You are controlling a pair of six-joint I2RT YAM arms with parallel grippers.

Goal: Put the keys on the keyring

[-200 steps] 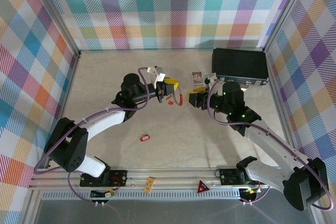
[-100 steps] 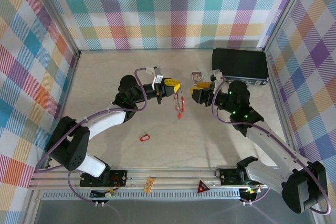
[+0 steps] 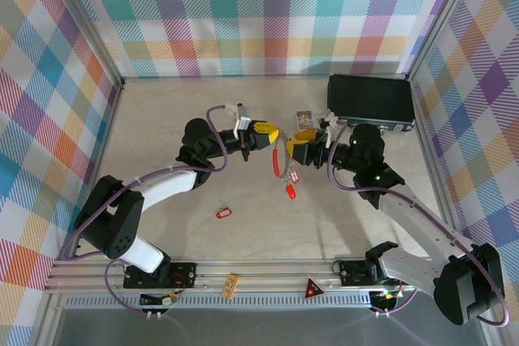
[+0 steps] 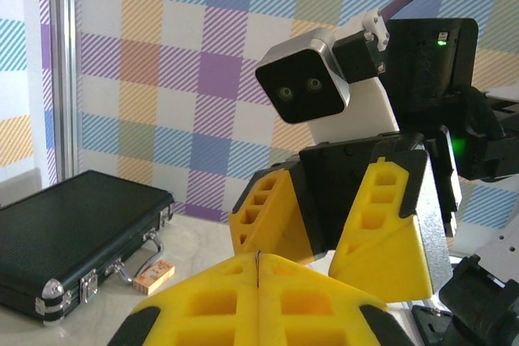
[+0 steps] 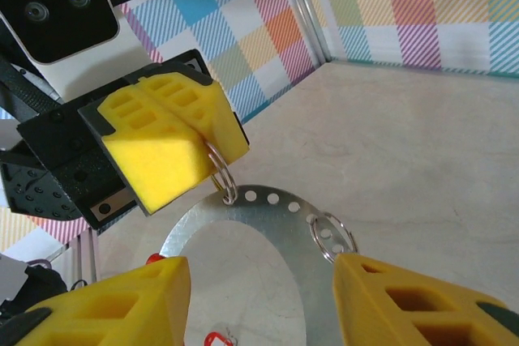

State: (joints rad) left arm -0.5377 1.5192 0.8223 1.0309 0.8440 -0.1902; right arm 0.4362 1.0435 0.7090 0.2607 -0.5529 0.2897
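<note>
My left gripper (image 3: 272, 134) is raised over the middle of the table and shut on a small split ring of the keyring (image 3: 278, 160). In the right wrist view the keyring (image 5: 280, 220) is a flat metal loop with punched holes, hanging from the left gripper (image 5: 212, 154). A second split ring (image 5: 332, 235) sits on its rim. Two red keys (image 3: 291, 188) dangle below it. A further red key (image 3: 224, 213) lies loose on the table. My right gripper (image 3: 302, 146) stands open, its fingers on either side of the loop (image 5: 259, 263). In the right wrist view the left gripper (image 4: 258, 258) pinches a thin metal ring.
A black case (image 3: 371, 100) lies at the back right, with a small picture card (image 3: 304, 118) next to it; only the case shows in the left wrist view, not the card. Checked walls close off the table on three sides.
The left gripper has lifted the keyring and carried it right, so the red keys now hang free. The right gripper has risen a little, its jaws a little wider.
</note>
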